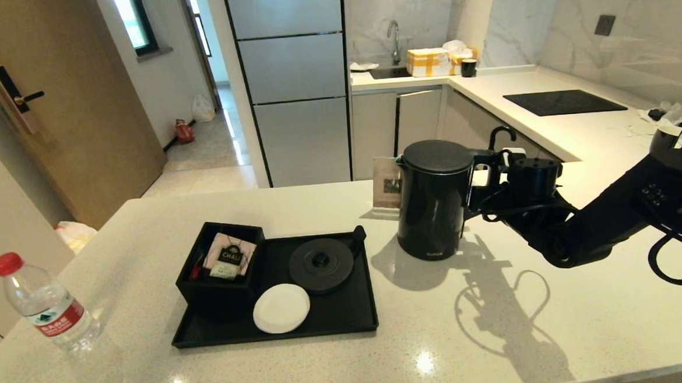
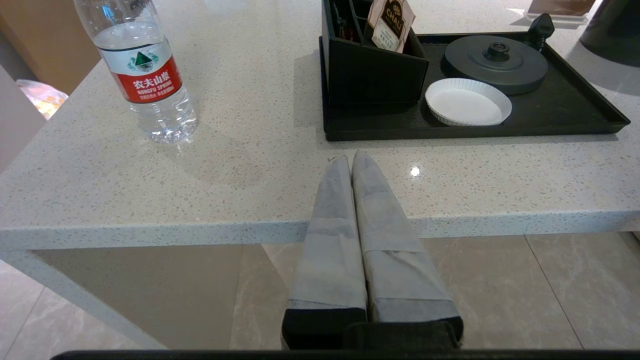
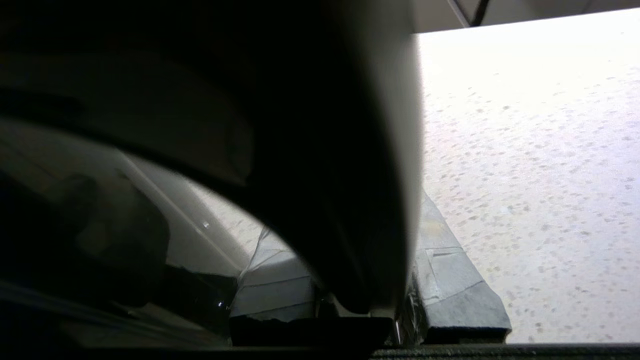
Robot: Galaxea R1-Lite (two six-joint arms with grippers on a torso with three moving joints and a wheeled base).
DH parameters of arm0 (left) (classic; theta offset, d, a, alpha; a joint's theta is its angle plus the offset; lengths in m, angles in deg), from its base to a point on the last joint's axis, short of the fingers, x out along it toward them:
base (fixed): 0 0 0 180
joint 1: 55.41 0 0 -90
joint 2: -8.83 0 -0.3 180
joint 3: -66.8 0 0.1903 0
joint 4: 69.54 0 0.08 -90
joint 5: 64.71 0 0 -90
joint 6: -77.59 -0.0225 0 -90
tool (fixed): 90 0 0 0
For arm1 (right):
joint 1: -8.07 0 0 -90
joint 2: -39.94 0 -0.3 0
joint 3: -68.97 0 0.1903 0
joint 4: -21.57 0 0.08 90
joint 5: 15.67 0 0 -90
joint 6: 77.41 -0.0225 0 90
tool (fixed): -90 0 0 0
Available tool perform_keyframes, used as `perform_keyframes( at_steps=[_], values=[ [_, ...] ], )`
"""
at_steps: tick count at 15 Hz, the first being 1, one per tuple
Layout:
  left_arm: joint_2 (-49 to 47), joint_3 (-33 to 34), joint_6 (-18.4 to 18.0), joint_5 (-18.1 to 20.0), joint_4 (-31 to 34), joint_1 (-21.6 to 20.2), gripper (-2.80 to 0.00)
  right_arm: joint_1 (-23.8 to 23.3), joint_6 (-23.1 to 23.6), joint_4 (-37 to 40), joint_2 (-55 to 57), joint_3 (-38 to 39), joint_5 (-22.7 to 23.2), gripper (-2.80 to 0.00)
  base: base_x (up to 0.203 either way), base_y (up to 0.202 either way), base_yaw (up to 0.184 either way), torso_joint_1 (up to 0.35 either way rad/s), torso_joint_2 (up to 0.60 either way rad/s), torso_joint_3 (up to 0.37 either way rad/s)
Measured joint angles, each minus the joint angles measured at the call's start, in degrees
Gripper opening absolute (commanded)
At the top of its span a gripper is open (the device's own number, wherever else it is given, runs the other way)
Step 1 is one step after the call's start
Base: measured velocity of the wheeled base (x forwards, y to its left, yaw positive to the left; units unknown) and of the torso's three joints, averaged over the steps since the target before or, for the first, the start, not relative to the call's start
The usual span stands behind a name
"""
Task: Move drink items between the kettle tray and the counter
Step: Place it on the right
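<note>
Coaster (image 1: 281, 308), kettle base (image 1: 321, 265), sachet box (image 1: 221, 266) in kettle tray (image 1: 348, 326).

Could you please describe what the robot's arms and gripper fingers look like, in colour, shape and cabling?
The right arm is matte black and chunky, with a cylindrical joint housing, small buttons on one link, and black cables looping beside it. The left gripper has two long, flat fingers tapering to narrow tips, wrapped in pale grey tape above a black base. The right gripper's fingers carry similar grey wrapping.

The right arm reaches in from the counter's right side, its gripper (image 3: 350, 280) clamped on the kettle's handle (image 3: 320, 165). The left gripper (image 2: 351, 162) hangs pressed together at the near edge.
</note>
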Motion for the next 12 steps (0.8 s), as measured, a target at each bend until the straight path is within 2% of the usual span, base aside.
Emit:
perform_keyframes(
  at_steps=[6,7,12],
  values=[
    [0.0,0.0,0.0,0.0,0.0,0.0,-2.8,-0.1,0.8,2.0,0.4,0.1,-0.7,-2.8,0.0,0.0,0.0,0.0,0.0,0.0],
    [0.0,0.0,0.0,0.0,0.0,0.0,-2.8,-0.1,0.9,2.2,0.4,0.0,-0.8,0.0,0.0,0.0,0.0,0.0,0.0,0.0],
    [0.0,0.0,0.0,0.0,0.0,0.0,-2.8,-0.2,0.9,2.2,0.4,-0.2,-0.8,0.0,0.0,0.0,0.0,0.0,0.0,0.0]
  ],
)
